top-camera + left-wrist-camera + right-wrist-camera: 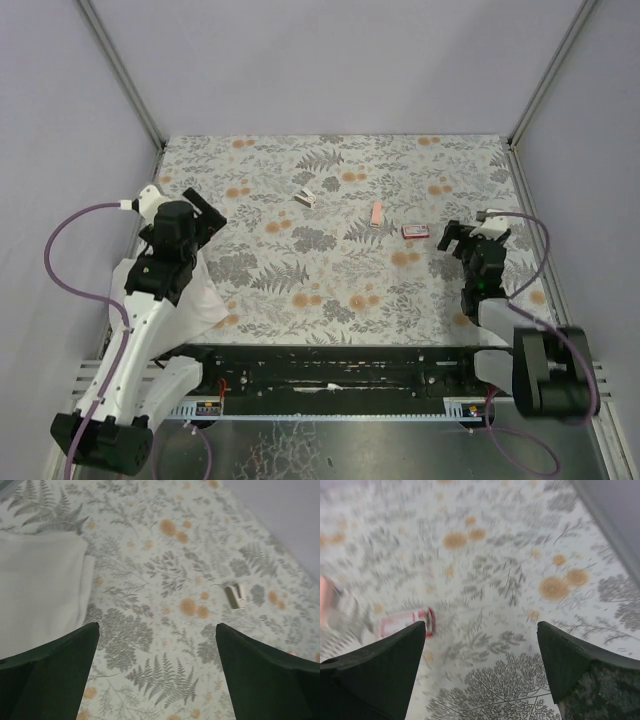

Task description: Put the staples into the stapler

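Red cardboard staple box (402, 623) looks light, flat, crushable; I'd pinch its long edges gently. My left gripper (156, 626) and right gripper (481, 627) gape wide, empty.

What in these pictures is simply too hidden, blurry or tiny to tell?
- Red box, right wrist view: blurred, partly behind a dark finger; label unreadable, contents unseen.
- Pink bar, top view: too small for detail.
- Pale object, left wrist view: too small and soft to identify.

Staple box (415, 231) — pink bar (376, 214) near on left; right side open.
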You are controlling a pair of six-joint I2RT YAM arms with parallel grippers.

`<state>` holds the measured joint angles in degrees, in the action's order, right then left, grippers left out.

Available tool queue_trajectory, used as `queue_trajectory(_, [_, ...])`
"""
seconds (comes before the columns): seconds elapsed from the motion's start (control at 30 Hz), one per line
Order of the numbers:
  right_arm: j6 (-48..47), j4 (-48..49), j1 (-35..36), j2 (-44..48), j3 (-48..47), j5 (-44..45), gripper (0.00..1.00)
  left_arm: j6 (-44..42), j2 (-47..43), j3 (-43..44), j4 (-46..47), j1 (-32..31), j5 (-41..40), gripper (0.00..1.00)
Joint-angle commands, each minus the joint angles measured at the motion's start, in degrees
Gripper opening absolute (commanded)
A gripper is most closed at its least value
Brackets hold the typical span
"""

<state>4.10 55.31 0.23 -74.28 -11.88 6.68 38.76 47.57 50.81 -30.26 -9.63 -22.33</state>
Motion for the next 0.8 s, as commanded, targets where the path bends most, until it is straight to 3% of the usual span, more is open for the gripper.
queue_trajectory(0.0, [16.2,-22.1,0.1,18.2,-6.6,9.1,0.99,-0.9,3.7,4.5,-9.2,0.1,-5.7,1.0])
queue_trajectory(0.1, [23.1,-29.9,0.1,22.6,-6.8,7.9,0.99,-2.0,5.2,4.6,-10.3,0.2,-4.4,1.0])
queue_trajectory(0.33, [21.4,-28.7,0.1,26.2,-4.5,0.3,0.99,-4.2,6.8,1.9,-6.3,0.4,-1.3,1.0])
queue_trajectory(0.57, [20.2,-46.1,0.1,14.7,-18.6,-9.0,0.99,-8.4,3.8,-3.0,-0.8,0.4,1.0,1.0])
queue_trajectory(0.67, [17.7,-55.3,0.1,7.3,-26.0,-9.2,1.0,-11.2,0.7,-6.4,2.6,0.5,5.1,1.0])
queue_trajectory(0.77, [16.3,-58.8,0.1,2.4,-29.5,-7.4,0.98,-13.4,-0.8,-5.3,0.8,0.6,4.0,1.0])
